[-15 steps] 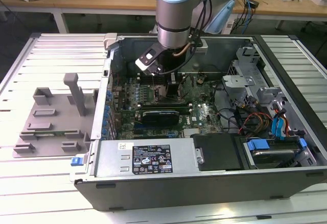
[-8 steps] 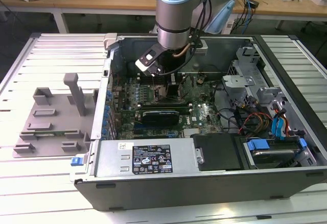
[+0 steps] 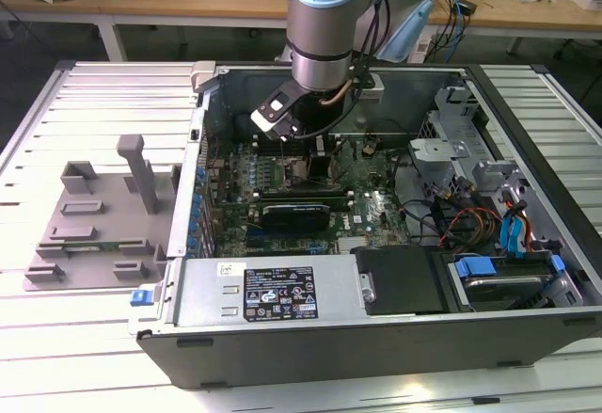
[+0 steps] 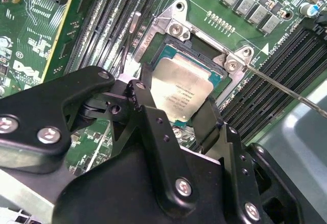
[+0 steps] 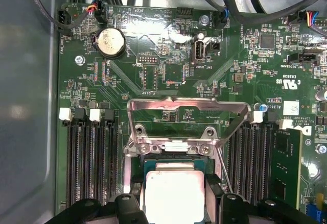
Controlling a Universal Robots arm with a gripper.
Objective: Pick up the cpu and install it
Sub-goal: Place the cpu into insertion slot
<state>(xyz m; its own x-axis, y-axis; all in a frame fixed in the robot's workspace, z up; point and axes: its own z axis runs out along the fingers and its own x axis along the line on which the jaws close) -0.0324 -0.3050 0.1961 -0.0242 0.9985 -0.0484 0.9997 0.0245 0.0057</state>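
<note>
The cpu (image 4: 180, 90), a flat square chip with a silvery-grey top, sits between my gripper's (image 4: 176, 106) two black fingers (image 4: 147, 97), low over the open motherboard socket (image 4: 204, 43). In the first wrist view the cpu (image 5: 173, 193) lies just below the raised metal load plate (image 5: 189, 106), with a finger pressed against each side edge. The gripper is shut on the cpu. In the exterior view the arm reaches down into the open computer case, and the gripper (image 3: 318, 166) hangs over the green board.
Black memory slots (image 5: 92, 163) flank the socket on both sides. A thin socket lever wire (image 4: 286, 89) runs off beside it. The case walls (image 3: 198, 150) surround the board, with a drive cage (image 3: 461, 131) at the exterior view's right. A grey fixture (image 3: 94, 215) sits outside the case.
</note>
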